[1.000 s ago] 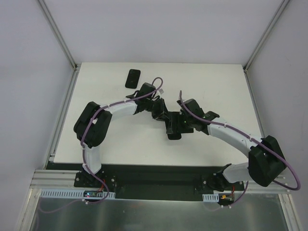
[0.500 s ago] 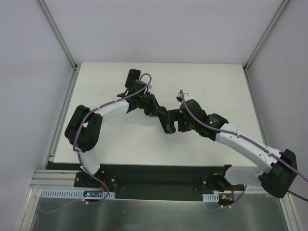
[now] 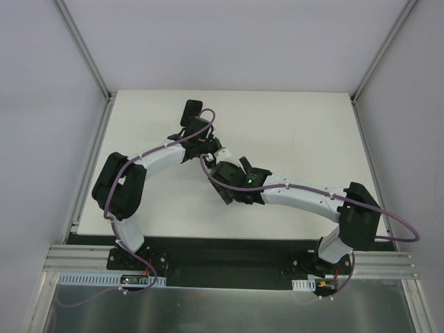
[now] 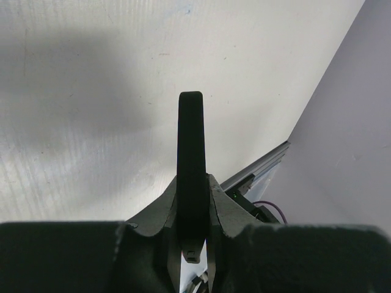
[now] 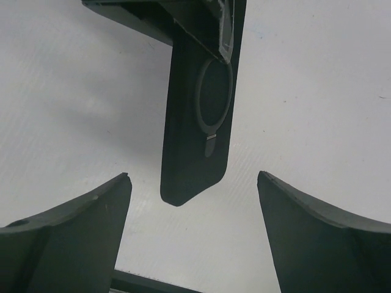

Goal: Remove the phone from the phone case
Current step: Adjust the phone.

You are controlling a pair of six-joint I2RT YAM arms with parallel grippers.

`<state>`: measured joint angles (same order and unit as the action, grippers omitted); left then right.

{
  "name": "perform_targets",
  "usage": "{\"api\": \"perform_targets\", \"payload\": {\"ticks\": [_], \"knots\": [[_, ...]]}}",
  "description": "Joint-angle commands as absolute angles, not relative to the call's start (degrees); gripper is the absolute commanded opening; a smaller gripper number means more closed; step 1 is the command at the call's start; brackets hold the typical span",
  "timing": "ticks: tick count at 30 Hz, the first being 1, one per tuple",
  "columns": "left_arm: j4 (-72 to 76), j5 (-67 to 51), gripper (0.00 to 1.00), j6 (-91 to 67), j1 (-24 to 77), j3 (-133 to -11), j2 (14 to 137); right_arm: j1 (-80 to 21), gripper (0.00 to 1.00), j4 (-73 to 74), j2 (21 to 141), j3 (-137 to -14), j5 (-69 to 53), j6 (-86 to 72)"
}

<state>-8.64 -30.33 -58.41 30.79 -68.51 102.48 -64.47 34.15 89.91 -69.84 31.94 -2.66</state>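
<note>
The phone case [image 5: 194, 131] hangs upright above the white surface [image 5: 317, 91], pinched at its top by my left end effector [image 4: 191, 183], which is closed on it. My left wrist view shows only its thin black edge. My right wrist view shows its back, with a round ring and a small tab under it. The top is cut off behind the left fingers [image 5: 153, 18], and I cannot tell whether a phone sits inside. From above, the case is lost among my dark wrists. My right end effector [image 5: 192, 177] is spread wide, one finger on each side of the case's lower end, not touching it. A flat black rectangle [image 3: 192, 109] lies on the far surface, partly behind my left arm. A second ago it was fully uncovered, and my right elbow has since folded in toward its base.
</note>
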Motion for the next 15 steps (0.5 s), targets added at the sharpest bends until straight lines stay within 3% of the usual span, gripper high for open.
{"api": "perform_targets", "payload": {"ticks": [1, 5, 6, 11, 15], "knots": [[-8.7, -30.9, 0.0, -60.3, 31.1, -69.6, 97.4, -65.1, 0.82, 34.6, 92.5, -72.6, 38.3, -0.8], [-9.1, -31.1, 0.0, -60.4, 31.1, -69.5, 96.9, -65.6, 0.62, 34.0, 95.4, -73.3, 40.4, -1.1], [-9.1, -31.3, 0.0, -60.3, 31.1, -69.5, 96.9, -65.7, 0.52, 33.8, 96.0, -73.4, 40.5, -1.2], [-9.2, -31.4, 0.0, -60.1, 31.1, -69.3, 96.4, -65.7, 0.28, 33.7, 97.0, -73.7, 42.2, -1.6], [-9.2, -31.6, 0.0, -60.1, 31.1, -69.3, 96.1, -65.7, 0.01, 35.1, 97.4, -74.2, 44.4, -2.5]]}}
